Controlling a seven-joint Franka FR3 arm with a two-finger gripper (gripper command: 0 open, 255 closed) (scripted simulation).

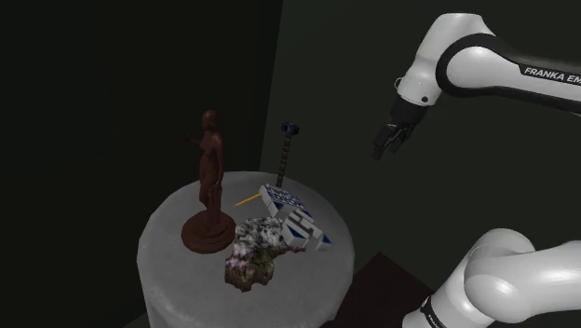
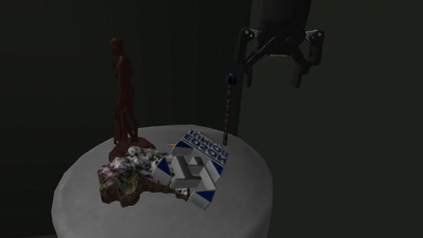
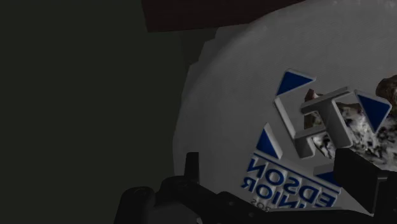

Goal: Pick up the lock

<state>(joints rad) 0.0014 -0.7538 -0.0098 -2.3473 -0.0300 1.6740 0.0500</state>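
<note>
In the shoulder view you see the gripper point(image 1: 387, 147) hanging in the air, higher than the round table point(image 1: 186, 280) and off toward that view's right. A white-and-blue lettered piece lies on the table top and touches a mottled rock point(image 1: 251, 259). A dark red statue point(image 1: 210, 177) stands upright on that view's left of it. The lock, which you can take to be the thin rod point(image 1: 285, 160) with the dark blue top, stands upright behind it.

In the second exterior view your fingers point(image 2: 247, 64) are spread apart with nothing between them, high up near the rod's top. The lettered piece lies flat below, well apart from them.

In the wrist view the lettered piece shows a raised grey shape on its face. It lies beyond the spread fingers, which touch nothing, and the rock is against its far side.
</note>
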